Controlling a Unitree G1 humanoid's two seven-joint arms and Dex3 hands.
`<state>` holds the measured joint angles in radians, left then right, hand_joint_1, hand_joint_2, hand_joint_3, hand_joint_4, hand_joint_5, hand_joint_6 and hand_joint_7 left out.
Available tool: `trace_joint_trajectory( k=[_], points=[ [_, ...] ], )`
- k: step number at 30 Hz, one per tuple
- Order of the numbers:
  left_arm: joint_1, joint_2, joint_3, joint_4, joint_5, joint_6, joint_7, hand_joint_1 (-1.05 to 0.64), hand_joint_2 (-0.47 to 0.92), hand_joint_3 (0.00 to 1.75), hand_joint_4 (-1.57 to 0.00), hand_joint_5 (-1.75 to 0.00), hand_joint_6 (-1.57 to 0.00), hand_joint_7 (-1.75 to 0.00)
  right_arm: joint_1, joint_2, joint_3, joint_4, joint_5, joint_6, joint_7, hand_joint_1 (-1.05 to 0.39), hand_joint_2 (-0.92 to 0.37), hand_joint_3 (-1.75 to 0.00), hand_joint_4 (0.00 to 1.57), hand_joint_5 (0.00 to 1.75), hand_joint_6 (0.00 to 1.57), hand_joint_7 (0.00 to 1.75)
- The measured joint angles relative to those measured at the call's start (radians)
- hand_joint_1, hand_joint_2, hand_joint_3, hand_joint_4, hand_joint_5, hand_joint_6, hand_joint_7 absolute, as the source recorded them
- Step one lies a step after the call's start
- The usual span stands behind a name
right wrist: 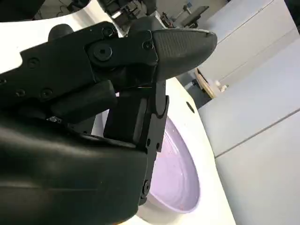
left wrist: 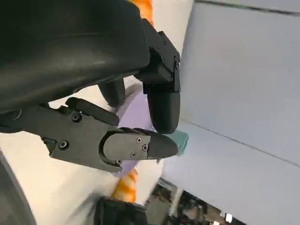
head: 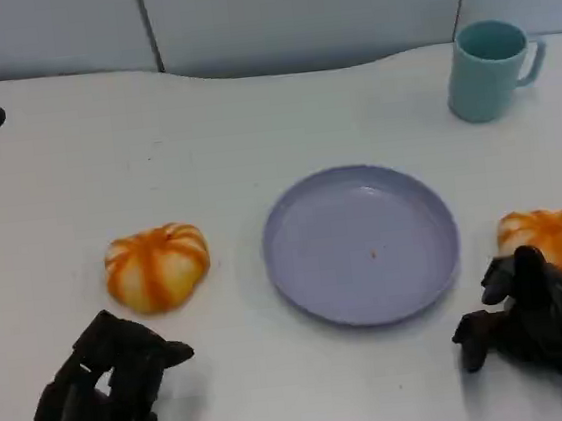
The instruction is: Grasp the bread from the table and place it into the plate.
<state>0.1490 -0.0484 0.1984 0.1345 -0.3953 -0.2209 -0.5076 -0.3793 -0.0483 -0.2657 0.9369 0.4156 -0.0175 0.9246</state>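
Black fingers mostly curled closed, both empty: left hand point(head: 104, 395) at the frame's lower left, right hand point(head: 534, 320) lower right, overlapping one bread point(head: 556, 242). Another bread point(head: 156, 267) lies mid-left on the white counter point(head: 251, 113), beside the centred lavender plate point(head: 361, 242); teal mug point(head: 487, 68) upper right.

Your left hand point(head: 104, 395) sits low, fingers curled inward with nothing in them, tips pointing forward and toward your right. Your right hand point(head: 534, 320) sits low too, fingers bent down and holding nothing; its wrist view shows the fingers point(right wrist: 140, 89) drawn in close.
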Motion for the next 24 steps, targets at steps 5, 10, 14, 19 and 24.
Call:
trace_joint_trajectory(
  k=[5, 10, 14, 19, 24],
  points=[
    [-0.030, 0.036, -0.021, -0.033, 0.259, -0.230, 0.138, -0.45, 0.92, 0.25, -0.47, -1.72, -0.52, -1.30, 0.000, 0.001, 0.001, 0.000, -0.002, -0.002, -0.001, -0.53, -0.92, -0.28, 1.57, 0.73, 1.57, 0.46],
    [-0.067, 0.085, -0.035, -0.079, 0.534, -0.337, 0.298, -0.41, 0.92, 0.17, -0.47, -1.45, -0.55, -1.02, 0.000, 0.001, 0.000, 0.000, 0.000, 0.002, -0.003, -0.51, -0.92, -0.28, 1.57, 0.73, 1.57, 0.46],
    [-0.102, 0.177, -0.051, -0.149, 0.792, -0.361, 0.399, -0.40, 0.91, 0.03, -0.40, -0.76, -0.57, -0.28, 0.000, 0.003, 0.001, 0.001, -0.001, -0.001, -0.004, -0.53, -0.92, -0.30, 1.57, 0.73, 1.57, 0.47],
    [-0.123, 0.305, -0.080, -0.214, 1.040, -0.291, 0.440, -0.24, 0.76, 0.00, -0.23, -0.10, -0.34, -0.01, -0.001, 0.006, 0.002, 0.001, -0.002, -0.005, -0.005, -0.53, -0.92, -0.28, 1.57, 0.73, 1.57, 0.46],
    [-0.161, 0.388, -0.140, -0.252, 1.190, -0.171, 0.436, -0.08, 0.76, 0.01, -0.06, 0.00, -0.16, 0.00, -0.001, 0.011, 0.002, 0.001, -0.001, -0.008, -0.008, -0.53, -0.92, -0.29, 1.57, 0.73, 1.57, 0.46]
  ],
)
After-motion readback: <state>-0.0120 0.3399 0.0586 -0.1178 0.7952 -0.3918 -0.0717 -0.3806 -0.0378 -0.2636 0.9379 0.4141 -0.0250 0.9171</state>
